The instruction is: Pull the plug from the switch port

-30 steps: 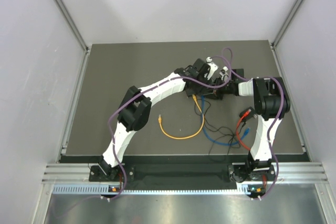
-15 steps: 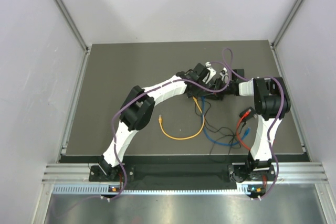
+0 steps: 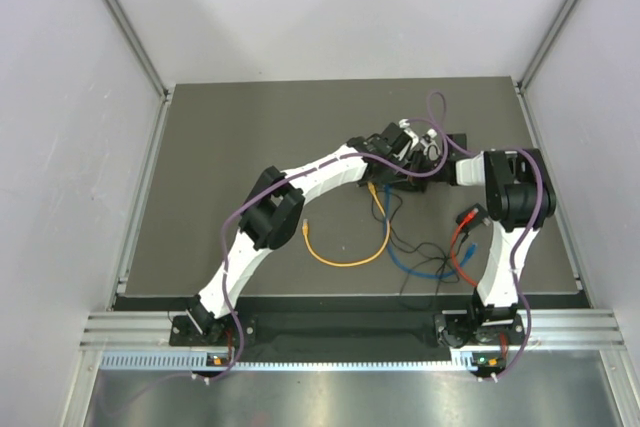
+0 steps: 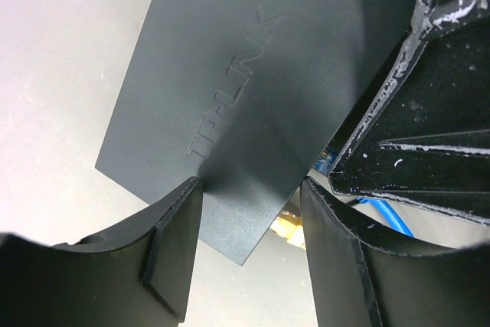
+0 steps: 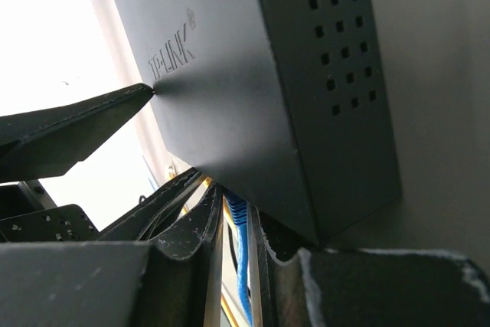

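The right claw (image 5: pixel 239 203) is pinched narrow on the blue plug (image 4: pixel 328 160) at the port edge of the switch (image 5: pixel 230 82). The left claw (image 4: pixel 249 189) stands wide, one fingertip (image 4: pixel 184 212) touching the switch's top. The switch is a flat matte-black box embossed TP-LINK, with vent holes down one side. It lies toward the far right of the counter (image 3: pixel 250 147).

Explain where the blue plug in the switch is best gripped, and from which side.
Grip the blue plug by its two sides, close against the switch, coming in from the cable end. It juts straight out of the box's edge, so a straight pull should free it.
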`<state>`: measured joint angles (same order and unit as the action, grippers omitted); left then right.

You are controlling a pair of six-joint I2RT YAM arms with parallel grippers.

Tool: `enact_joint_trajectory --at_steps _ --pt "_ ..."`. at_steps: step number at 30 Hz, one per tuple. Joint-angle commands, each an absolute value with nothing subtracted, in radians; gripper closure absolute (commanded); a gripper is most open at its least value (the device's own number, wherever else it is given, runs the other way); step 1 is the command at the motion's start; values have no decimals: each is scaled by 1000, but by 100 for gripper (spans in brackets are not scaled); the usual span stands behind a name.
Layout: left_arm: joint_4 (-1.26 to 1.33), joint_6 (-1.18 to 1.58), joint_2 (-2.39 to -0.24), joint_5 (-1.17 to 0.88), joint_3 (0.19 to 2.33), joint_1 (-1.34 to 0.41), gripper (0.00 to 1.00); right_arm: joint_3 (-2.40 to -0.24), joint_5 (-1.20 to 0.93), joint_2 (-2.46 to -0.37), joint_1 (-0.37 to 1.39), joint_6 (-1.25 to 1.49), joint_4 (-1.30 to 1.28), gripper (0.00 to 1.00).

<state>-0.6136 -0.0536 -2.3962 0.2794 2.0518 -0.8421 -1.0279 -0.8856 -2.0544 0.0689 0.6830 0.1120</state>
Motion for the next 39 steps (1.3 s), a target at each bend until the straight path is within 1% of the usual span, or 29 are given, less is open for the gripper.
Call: enact_joint_trajectory --at_steps 1,8,11,17,20,21,22,24,27,28,30,31,32,35,38,39 --pt "-620 26 -2480 310 2065 -819 43 -937 -798 -2045 64 607 -97 100" --pt "-618 35 -2476 287 2039 -816 42 -888 -750 -1968 67 563 -143 100" --pt "-630 58 -2488 255 2051 -808 42 -908 -660 -1948 86 494 -227 100" --pt "-661 95 -2517 236 2086 -802 42 -930 -586 -1924 126 462 -265 100" --pt "-638 91 -2496 199 2065 -802 43 -904 -644 -1916 127 489 -216 100" --pt "-629 91 -2487 201 2039 -804 42 -887 -647 -1899 124 506 -168 100" --pt "-623 91 -2477 204 2033 -802 42 -874 -638 -1870 120 512 -176 100" --pt "-627 84 -2461 206 2026 -802 42 -858 -595 -1835 95 511 -195 100" --pt "-627 83 -2425 181 2008 -801 41 -808 -586 -1766 3 537 -172 100" --pt "-629 86 -2415 164 2006 -801 41 -816 -578 -1743 -61 538 -217 100" --pt "-641 104 -2390 150 2008 -799 41 -842 -491 -1726 -86 531 -312 100" --pt "-646 115 -2373 143 2006 -798 41 -877 -444 -1714 -95 517 -410 100" --pt "-653 138 -2364 121 2006 -790 40 -894 -348 -1707 -95 511 -461 100" --pt "-669 181 -2329 92 2010 -782 40 -931 -188 -1687 -95 480 -601 100" --pt "-676 209 -2283 68 2005 -770 40 -922 -74 -1637 -95 439 -643 99" --pt "-684 216 -2272 49 2006 -761 39 -922 -60 -1620 -95 424 -650 96"
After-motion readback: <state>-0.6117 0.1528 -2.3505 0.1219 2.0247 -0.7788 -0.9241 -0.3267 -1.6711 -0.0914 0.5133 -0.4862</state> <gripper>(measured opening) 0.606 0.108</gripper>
